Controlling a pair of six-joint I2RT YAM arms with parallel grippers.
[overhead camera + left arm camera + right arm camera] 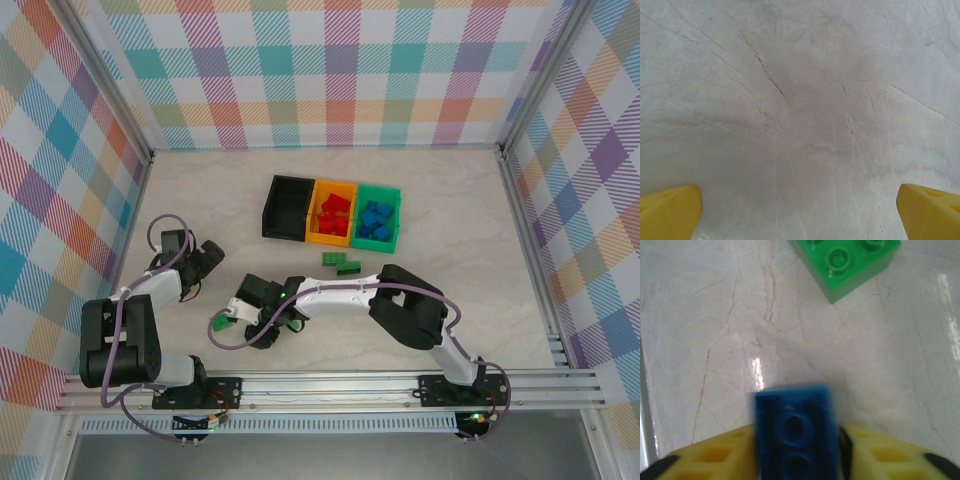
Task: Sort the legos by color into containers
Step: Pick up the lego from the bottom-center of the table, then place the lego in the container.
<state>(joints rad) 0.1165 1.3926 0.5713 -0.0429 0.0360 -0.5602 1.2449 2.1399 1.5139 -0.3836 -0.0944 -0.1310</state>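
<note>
In the right wrist view my right gripper point(796, 455) is shut on a blue lego point(790, 415), blurred, with its hollow underside towards the camera. A green lego point(847, 262) lies on the table just ahead of it. From above, the right gripper point(238, 314) is low at the front left of centre, next to that green lego point(218, 322). Two more green legos point(342, 263) lie in front of the containers. The black bin point(285, 207), the orange bin point(318, 214) holding red legos and the green bin point(392, 200) holding blue legos stand in a row. My left gripper point(210, 255) is open over bare table, its yellow fingers point(667, 212) wide apart.
Aluminium frame rails point(330, 385) run along the near edge, and checked walls close the other three sides. Cables loop beside both arms. Bare marble-patterned table point(460, 230) lies right of the bins.
</note>
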